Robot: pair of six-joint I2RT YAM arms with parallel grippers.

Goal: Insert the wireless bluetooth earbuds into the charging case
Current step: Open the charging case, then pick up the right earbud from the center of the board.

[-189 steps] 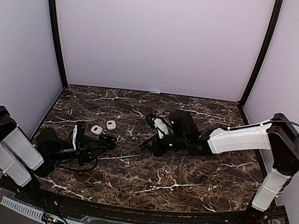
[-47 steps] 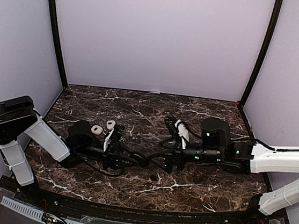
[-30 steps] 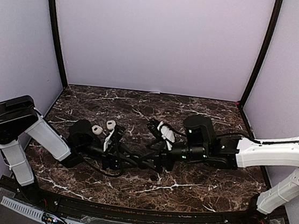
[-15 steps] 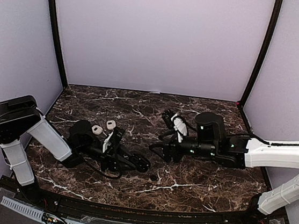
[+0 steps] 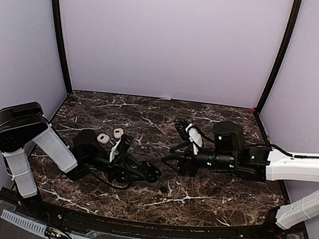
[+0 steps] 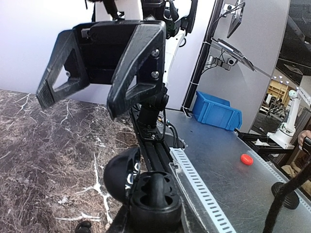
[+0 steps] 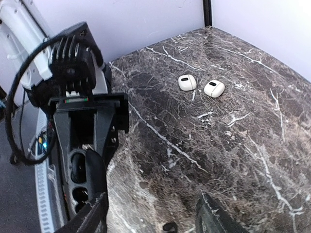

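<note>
Left tool (image 5: 147, 170) is closed on a black charging case (image 7: 77, 182), held low over the middle of the bench (image 5: 219, 198) with its lid swung open. Right tool (image 7: 151, 208) faces it from the right with its fingers (image 6: 138, 58) spread wide and nothing between them; the two tools are tip to tip, just apart.

One small dark piece, seemingly a black earbud (image 5: 164, 189), lies on the bench on the near side of both tools, close to them but touching neither. From the right wrist it shows at the bottom edge, on the marble between that tool's spread fingers. It is too small to make out a stem.

From the right wrist the black case shows two oval sockets, both dark; whether anything sits in them I cannot tell. Two white cases (image 7: 187, 82) lie side by side on the bench, beside the left arm and away from the tools, each with a dark oval mark on top.

The left wrist view looks past the near edge of the bench, showing a blue bin (image 6: 212, 109) and a small red ball (image 6: 247, 159) on a grey surface. The overhead view alone shows both arms reaching in low towards the centre.
</note>
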